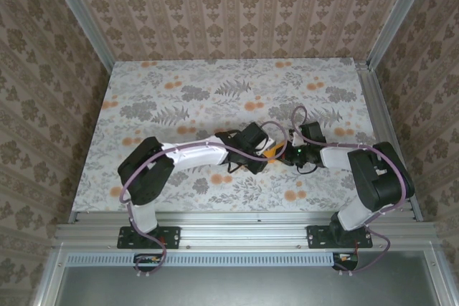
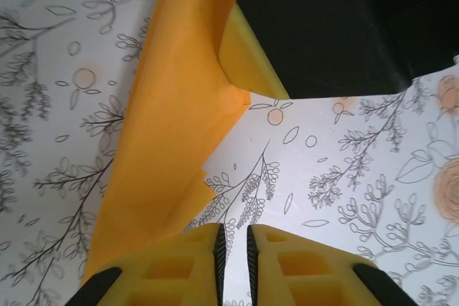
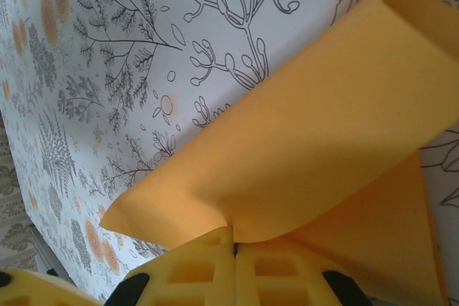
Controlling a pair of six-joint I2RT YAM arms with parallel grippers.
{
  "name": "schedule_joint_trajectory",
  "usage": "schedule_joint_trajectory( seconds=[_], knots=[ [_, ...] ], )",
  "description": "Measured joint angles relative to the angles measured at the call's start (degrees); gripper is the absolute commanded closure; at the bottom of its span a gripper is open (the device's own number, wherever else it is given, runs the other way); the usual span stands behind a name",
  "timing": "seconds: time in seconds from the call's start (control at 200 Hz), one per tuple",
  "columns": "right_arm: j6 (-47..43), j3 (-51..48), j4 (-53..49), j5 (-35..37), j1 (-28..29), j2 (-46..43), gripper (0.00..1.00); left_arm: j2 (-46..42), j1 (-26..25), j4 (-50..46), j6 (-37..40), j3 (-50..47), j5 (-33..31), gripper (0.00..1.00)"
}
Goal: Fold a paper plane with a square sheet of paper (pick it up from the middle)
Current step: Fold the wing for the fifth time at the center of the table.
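Pinching an edge of the folded square sheet of paper (image 3: 315, 141), the right gripper (image 3: 235, 249) lifts it off the floral table (image 1: 186, 91); the left gripper (image 2: 234, 249), fingers nearly together on nothing, moves beside it. A clean crease likely needs aligned edges first.

Two arms with white forearm links, bulky black joint housings and looping purple cables; the yellow moulded fingers (image 2: 179, 266) show square recesses and black pads.

No readable text, label, brand or number appears anywhere
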Motion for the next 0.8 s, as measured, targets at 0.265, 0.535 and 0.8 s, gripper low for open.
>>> schedule_joint_trajectory(
  seconds=[0.265,0.535,0.8],
  knots=[
    [-0.1,0.8,-1.0,0.0,0.0,0.0,1.00,3.2,0.1,1.9,-0.5,-0.9,-2.4,0.87],
    [-0.2,1.6,-1.7,0.0,0.0,0.1,1.00,4.5,0.1,2.8,-0.5,-0.9,-2.8,0.88],
    [-0.7,1.9,-3.9,-0.2,0.0,0.1,1.00,4.6,0.1,2.9,-0.7,-0.9,-3.8,0.87]
  ],
)
